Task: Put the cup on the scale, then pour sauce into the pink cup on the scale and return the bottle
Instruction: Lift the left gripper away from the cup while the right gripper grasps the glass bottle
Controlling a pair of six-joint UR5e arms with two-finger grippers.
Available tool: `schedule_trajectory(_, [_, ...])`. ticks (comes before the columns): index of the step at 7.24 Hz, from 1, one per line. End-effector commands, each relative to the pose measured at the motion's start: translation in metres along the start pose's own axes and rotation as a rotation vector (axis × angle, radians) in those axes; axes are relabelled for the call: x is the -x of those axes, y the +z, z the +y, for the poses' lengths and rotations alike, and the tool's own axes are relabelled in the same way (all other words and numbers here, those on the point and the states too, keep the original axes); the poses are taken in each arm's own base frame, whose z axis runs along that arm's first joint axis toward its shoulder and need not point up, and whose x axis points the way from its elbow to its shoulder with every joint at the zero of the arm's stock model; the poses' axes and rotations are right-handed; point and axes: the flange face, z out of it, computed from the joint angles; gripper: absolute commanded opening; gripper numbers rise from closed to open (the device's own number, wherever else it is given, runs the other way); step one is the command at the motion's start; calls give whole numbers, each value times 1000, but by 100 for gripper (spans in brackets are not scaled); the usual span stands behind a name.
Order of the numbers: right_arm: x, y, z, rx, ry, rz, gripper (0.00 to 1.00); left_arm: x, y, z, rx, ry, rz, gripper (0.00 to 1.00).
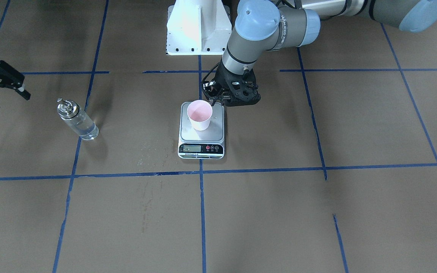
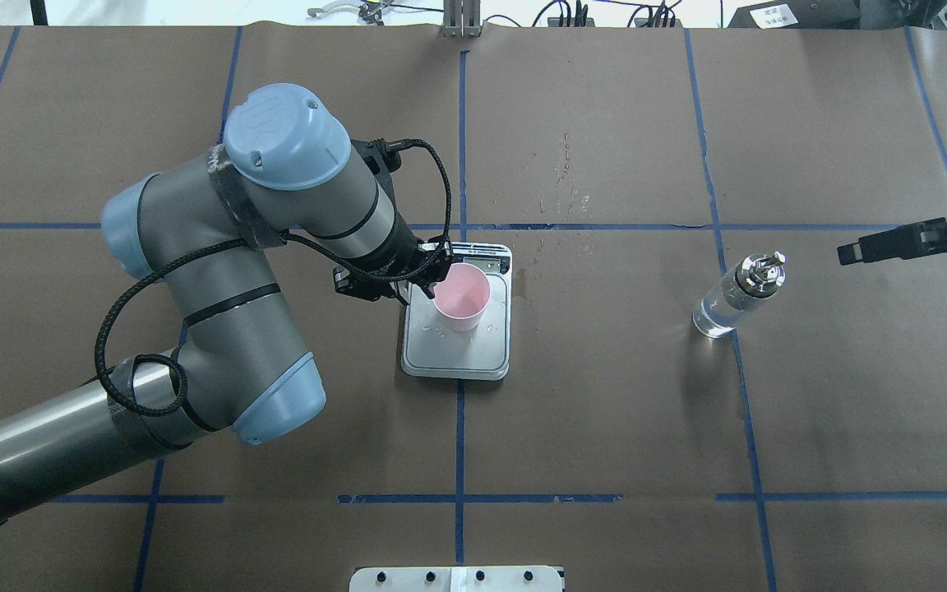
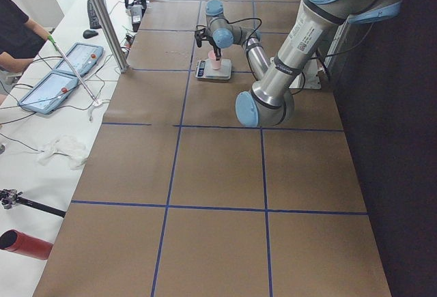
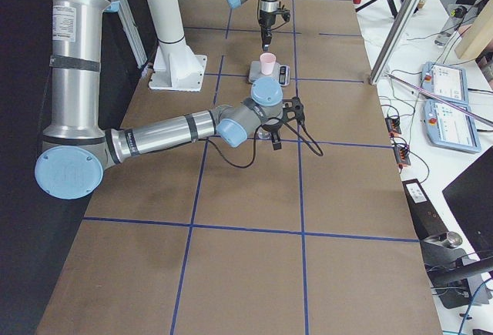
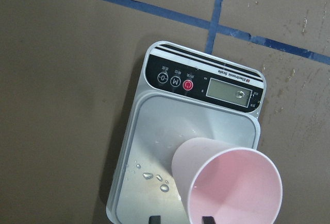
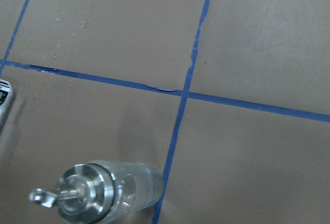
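Found the cup [image 1: 199, 115] upright near the middle of the scale [image 1: 202, 148], on its metal platform [image 5: 170, 116], pink inside and empty. Noted clear droplets [image 5: 164, 187] on the platform toward one long edge, plus one on the display [image 5: 229, 89]. Located the scale mid-table [image 1: 279, 212], well in from all four edges, display toward the operators' edge.

Found the left gripper [image 5: 180, 219] narrowly parted, one fingertip either side of the cup's wall at the rim. Could not settle contact with the wall.

Found the bottle [image 1: 77, 120] upright toward the table's end on the robot's right, well apart from the scale, capped spout up, with clear sauce [image 1: 86, 131] visible through the glass. Could not read the level. Found the right gripper [image 1: 11, 103] spread wide and empty, near the bottle but clear of it, close to that end edge.

Judged placement done and pouring not yet begun. Judged the first hazard a snag on withdrawal. Light paper cup, fingertip apparently inside the rim, wet metal beneath: enough to tip or drag it toward a platform edge. Judged the second a clash above the scale, given the left arm's bulk there and the right arm's needed approach. Judged the third a slip or twist of smooth glass in a two-finger grip during tilt, with overshoot past the narrow cup mouth onto the display. Flagged a knock from the spout against the rim as enough to topple an empty cup. Flagged an off-vertical return of the bottle as a tip-over risk.
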Motion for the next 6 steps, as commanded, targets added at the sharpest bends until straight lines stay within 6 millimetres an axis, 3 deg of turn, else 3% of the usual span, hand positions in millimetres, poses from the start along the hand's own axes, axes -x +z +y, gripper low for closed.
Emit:
schedule_trajectory(1, [36,-11,29,-28,40,-2,100,3,0,-1,-2,0,0,39])
schedule_trajectory(3, [95,24,60,-33,122,1,100,7,0,-3,-7,6,18,39])
schedule_trajectory(4, [106,38,71,-56,133,25,100,11,-3,-10,-16,3,17,39])
schedule_trajectory(6, [136,86,123,-222,82,153,100,16,-8,-16,-26,-1,18,38])
